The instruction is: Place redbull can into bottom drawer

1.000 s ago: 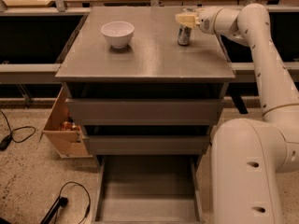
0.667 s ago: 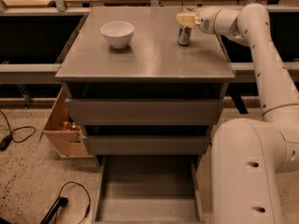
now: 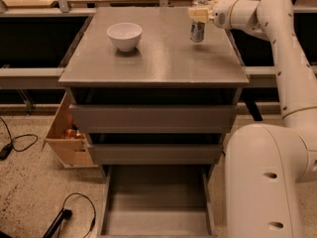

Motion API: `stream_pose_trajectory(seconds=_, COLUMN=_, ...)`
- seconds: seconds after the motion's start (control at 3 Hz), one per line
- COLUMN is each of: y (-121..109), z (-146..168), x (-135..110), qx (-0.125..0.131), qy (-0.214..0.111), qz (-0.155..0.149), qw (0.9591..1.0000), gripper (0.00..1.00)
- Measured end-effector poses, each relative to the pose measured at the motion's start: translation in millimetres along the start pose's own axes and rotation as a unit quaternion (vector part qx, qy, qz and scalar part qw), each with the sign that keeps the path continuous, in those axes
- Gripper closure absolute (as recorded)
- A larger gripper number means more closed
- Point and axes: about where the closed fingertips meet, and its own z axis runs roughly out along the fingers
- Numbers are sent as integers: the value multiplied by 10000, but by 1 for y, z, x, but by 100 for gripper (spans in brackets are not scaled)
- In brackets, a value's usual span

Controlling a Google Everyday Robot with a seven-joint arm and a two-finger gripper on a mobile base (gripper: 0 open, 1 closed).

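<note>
The redbull can, a slim silver metal can with bluish markings, hangs upright just above the far right of the flat grey metal cabinet top. The tan fingers pinch its upper part, one pad lying across the near side just below the shiny lid. The gripper reaches in from the right on the white jointed arm. Well to the left of the can sits a round white bowl. Below two closed grey drawers, the bottom drawer, a wide shallow grey tray, is pulled out towards the near side. A tan wooden box stands left of the cabinet
</note>
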Motion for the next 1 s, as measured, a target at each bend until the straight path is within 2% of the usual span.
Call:
stream_pose_trajectory(seconds=0.33, y=11, z=-47, x=-30, qx=-150, qy=157, qz=-296, qw=9993, gripper=100)
stream_pose_trajectory(seconds=0.67, y=15, z=-121, x=-61, qx=45, qy=351, qz=-606, qw=9975, gripper=100)
stream_pose_trajectory(seconds=1.0, y=24, z=-212, x=-92, qx=467, qy=497, qz=-871, qw=9939, gripper=100)
